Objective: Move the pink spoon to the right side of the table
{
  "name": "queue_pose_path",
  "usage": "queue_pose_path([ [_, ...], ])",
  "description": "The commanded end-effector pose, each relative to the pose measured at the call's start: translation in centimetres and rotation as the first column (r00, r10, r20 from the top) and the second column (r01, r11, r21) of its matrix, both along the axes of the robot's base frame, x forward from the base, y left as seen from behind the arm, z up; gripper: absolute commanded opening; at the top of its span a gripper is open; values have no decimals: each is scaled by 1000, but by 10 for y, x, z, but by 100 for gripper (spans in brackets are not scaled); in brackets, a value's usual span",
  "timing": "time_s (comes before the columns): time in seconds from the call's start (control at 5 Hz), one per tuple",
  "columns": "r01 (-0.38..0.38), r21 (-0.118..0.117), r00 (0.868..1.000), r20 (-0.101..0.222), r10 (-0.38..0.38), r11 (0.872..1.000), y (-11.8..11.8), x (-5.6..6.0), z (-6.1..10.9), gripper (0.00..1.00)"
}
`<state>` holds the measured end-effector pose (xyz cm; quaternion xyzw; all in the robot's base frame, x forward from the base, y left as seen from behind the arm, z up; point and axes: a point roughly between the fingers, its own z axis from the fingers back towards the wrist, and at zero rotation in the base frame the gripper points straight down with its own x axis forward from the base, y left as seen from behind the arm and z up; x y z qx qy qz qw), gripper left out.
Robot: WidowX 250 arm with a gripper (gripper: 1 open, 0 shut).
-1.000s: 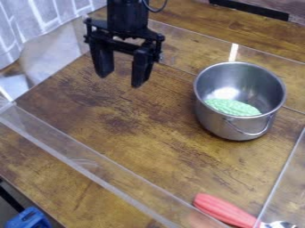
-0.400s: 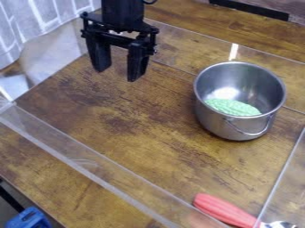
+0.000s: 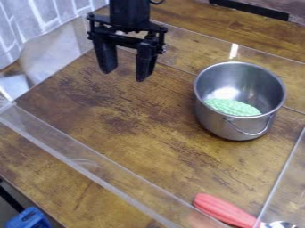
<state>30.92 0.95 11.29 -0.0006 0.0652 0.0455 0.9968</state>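
The pink spoon point(image 3: 226, 210) lies at the bottom right of the brown wooden table point(image 3: 131, 116), its coral-red handle pointing up-left and its silvery end at the frame's bottom edge. My black gripper point(image 3: 127, 64) hangs above the table's far left part, far from the spoon. Its two fingers point down, stand apart and hold nothing.
A silver pot point(image 3: 241, 99) with green contents stands at the right middle. Clear acrylic walls point(image 3: 84, 160) edge the table at the front, left and right. A white cloth point(image 3: 30, 62) lies outside the left wall.
The gripper shifted slightly left and back, then moved right and a little forward again. The spoon and pot have not moved.
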Motion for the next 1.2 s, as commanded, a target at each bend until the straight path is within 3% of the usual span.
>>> queue_pose_path([
  [0.0,14,-19,998,57,-13,1000,4,19,21,100],
  [0.4,9,-34,1000,14,-8,999,3,1,13,100],
  [0.6,-11,-26,1000,26,12,1000,17,1,4,100],
  [0.8,-20,-4,998,52,20,1000,29,4,1,100],
  [1.0,3,6,999,47,-3,1000,32,1,0,100],
])
